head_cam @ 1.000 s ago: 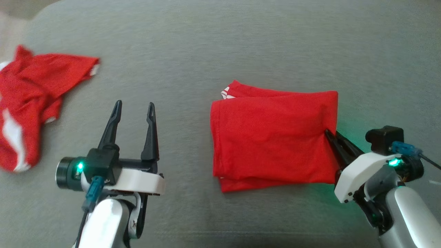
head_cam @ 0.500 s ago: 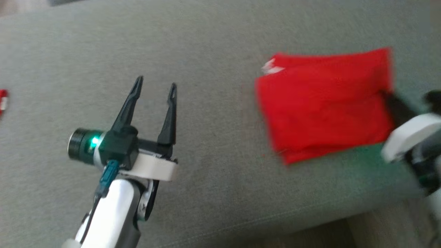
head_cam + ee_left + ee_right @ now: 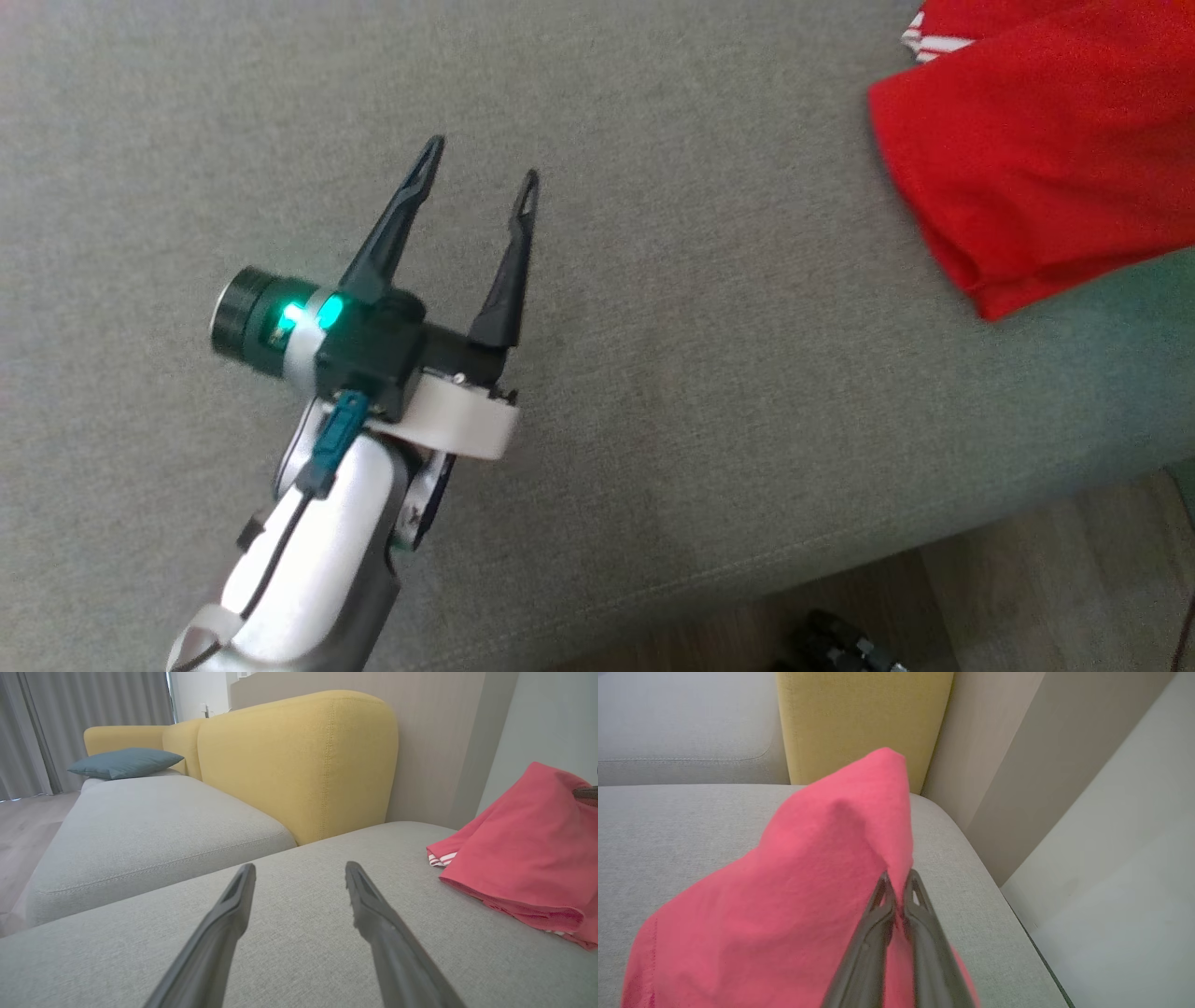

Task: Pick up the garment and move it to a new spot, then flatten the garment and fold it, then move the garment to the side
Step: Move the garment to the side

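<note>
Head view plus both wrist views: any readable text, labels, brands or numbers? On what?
No readable text anywhere.
Red garment: no print; the white stripes at its edge are trim, not lettering.
Left end effector: a green light behind it, no legible label.
Right end effector, closed on the red garment: no markings.
Grey cushion: plain fabric.

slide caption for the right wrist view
Right gripper shut on the folded red garment, its edge raised off the grey cushion.
</note>
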### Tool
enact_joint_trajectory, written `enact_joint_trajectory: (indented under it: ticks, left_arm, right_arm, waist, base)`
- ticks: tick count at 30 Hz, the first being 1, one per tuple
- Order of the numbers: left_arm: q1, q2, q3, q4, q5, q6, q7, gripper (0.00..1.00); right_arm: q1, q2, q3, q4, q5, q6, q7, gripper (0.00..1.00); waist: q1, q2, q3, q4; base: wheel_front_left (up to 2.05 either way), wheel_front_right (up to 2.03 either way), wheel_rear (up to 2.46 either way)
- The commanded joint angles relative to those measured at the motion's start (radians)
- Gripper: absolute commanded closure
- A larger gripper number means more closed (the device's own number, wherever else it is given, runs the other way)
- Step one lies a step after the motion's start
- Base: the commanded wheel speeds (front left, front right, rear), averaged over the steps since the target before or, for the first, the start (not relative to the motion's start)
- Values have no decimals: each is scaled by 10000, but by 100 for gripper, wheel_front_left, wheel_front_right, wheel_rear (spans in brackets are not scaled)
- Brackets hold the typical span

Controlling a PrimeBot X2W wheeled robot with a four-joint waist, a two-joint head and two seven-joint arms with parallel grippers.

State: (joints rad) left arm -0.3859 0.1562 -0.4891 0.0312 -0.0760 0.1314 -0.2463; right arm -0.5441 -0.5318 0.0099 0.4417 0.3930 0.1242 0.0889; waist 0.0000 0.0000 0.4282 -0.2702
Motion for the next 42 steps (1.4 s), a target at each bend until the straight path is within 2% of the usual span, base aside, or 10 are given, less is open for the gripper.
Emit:
enact_joint_trajectory:
  ticks: [1,11,12,14,16,21,26,33,35,42]
  left_arm:
    - [-359,77,209,-397,90,-21,32,0]
    - [-1549,-166,-320,-322,366,-381,52,0]
    - [-1623,-179,-349,-282,378,-400,38,0]
    - [-1731,-213,-403,-187,381,-430,5,0]
    - [-1791,-249,-445,-102,370,-439,-27,0]
    - [-1762,-337,-517,176,215,-474,-100,0]
    - [-1363,-382,-443,423,8,-316,-139,0]
    - [-291,-350,-3,381,-370,145,-151,0]
    - [-112,-342,79,353,-424,219,-152,0]
    - [1000,-254,754,173,-689,746,-153,0]
  right_arm:
    - [-117,-425,-90,-197,-29,65,-112,100]
    - [-976,-339,-999,1253,-642,65,-828,100]
    - [-1039,-279,-1056,1435,-716,65,-832,92]
    - [-1149,-166,-1114,1813,-877,65,-846,55]
    - [-1222,-43,-1189,2165,-1081,65,-874,0]
    - [-1207,280,-1647,2973,-1733,65,-1243,0]
    - [-692,885,-2202,2795,-2164,65,-2278,0]
    - [1025,2305,-1996,719,-2267,65,-2968,0]
    - [1337,2541,-1897,307,-2272,65,-2969,0]
    - [3218,3774,-1326,-2328,-2270,65,-2373,0]
  waist:
    - [0,0,218,30]
    - [0,0,1515,351]
    - [0,0,1582,375]
    - [0,0,1651,421]
    - [0,0,1672,447]
    - [0,0,1399,542]
    - [0,0,665,658]
    - [0,0,-716,1026]
    - [0,0,-902,1116]
    - [0,0,-1939,1948]
  base:
    - [0,0,0]
    - [0,0,0]
    - [0,0,0]
    - [0,0,0]
    - [0,0,0]
    - [0,0,0]
    - [0,0,0]
    - [0,0,0]
    - [0,0,0]
    - [0,0,0]
